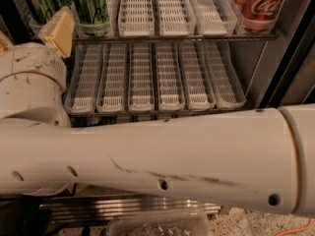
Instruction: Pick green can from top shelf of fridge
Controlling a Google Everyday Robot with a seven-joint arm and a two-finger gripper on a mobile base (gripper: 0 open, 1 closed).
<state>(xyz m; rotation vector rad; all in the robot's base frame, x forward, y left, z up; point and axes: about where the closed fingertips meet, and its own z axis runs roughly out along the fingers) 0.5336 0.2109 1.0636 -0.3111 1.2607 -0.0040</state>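
Note:
Three green cans (91, 4) (42, 1) stand at the left end of the top shelf (172, 37), in white slotted lane trays inside the fridge (290, 58). My gripper (29, 37) is at the left edge, just below and in front of the left green can. One tan fingertip (58, 31) points up under the cans and the other sits at the frame's left edge, so the gripper is open and holds nothing. My white arm (162, 166) crosses the whole lower view.
A red Coca-Cola can (261, 6) stands at the right end of the same shelf. The rack below holds several white slotted trays (157, 77). The dark door frame runs down the right. A steel base (138, 208) and a clear plastic tub (157, 225) lie below the arm.

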